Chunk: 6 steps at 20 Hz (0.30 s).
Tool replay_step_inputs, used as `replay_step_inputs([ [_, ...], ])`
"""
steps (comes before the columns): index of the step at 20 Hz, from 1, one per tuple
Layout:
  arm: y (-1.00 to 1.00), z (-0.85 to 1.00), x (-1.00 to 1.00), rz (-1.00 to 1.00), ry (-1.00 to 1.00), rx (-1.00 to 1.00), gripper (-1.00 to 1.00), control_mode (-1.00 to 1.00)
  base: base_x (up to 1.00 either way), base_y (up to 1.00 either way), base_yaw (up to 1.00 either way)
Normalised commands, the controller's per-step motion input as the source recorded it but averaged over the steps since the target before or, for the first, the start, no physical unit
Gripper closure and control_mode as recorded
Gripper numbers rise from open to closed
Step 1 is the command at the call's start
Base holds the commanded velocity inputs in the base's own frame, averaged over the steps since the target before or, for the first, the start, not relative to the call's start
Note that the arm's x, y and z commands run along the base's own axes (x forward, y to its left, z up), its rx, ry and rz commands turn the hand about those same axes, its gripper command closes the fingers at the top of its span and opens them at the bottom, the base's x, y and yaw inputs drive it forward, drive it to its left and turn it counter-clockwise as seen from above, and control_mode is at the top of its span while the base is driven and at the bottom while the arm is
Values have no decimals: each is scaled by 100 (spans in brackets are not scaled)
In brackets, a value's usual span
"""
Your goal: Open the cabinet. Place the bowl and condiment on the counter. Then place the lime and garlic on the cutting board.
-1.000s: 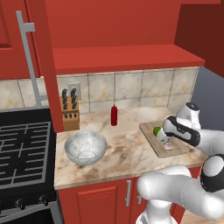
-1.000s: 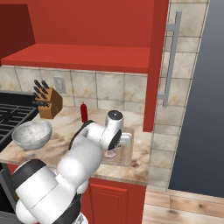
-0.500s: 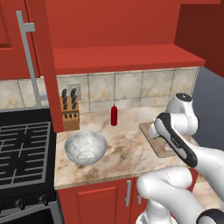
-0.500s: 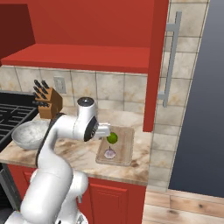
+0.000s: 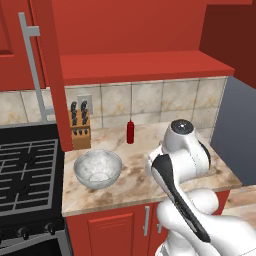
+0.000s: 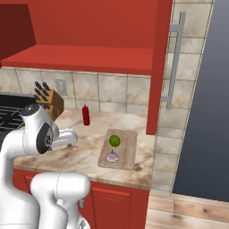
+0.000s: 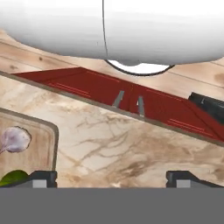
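Observation:
The cabinet point(image 5: 140, 35) stands open, its doors point(image 6: 160, 67) swung out with long grey handles point(image 5: 31, 65). On the counter point(image 5: 132, 175) rest the marbled bowl point(image 5: 98, 167) and the red condiment point(image 5: 130, 132) bottle, upright near the backsplash. The cutting board point(image 6: 119, 148) carries the lime point(image 6: 115, 141) and the garlic point(image 6: 112, 156). My gripper point(image 7: 111, 178) is open and holds nothing; it hovers over bare counter point(image 7: 131, 140). The board's corner point(image 7: 39, 144), the garlic point(image 7: 15, 139) and a sliver of lime point(image 7: 13, 177) lie at the left of the hand view. My folded arm hides the board in the left base view.
A wooden knife block point(image 5: 80, 132) stands against the tiled wall beside the left cabinet door. A gas stove point(image 5: 25, 170) adjoins the counter on the left. Lower red cabinets point(image 7: 131, 103) run below the counter edge. A dark wall point(image 6: 201, 112) bounds the right end.
The arm has swung left, away from the cutting board, and folded back toward the base. The lime and garlic stay on the board, uncovered in the right base view.

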Motion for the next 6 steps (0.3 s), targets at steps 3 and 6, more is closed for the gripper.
replay_step_inputs([
  [3,70,1,-22,0,-1,-7,-100,-100,0,0,0],
  [6,16,-2,0,0,0,0,-100,-100,0,0,0],
])
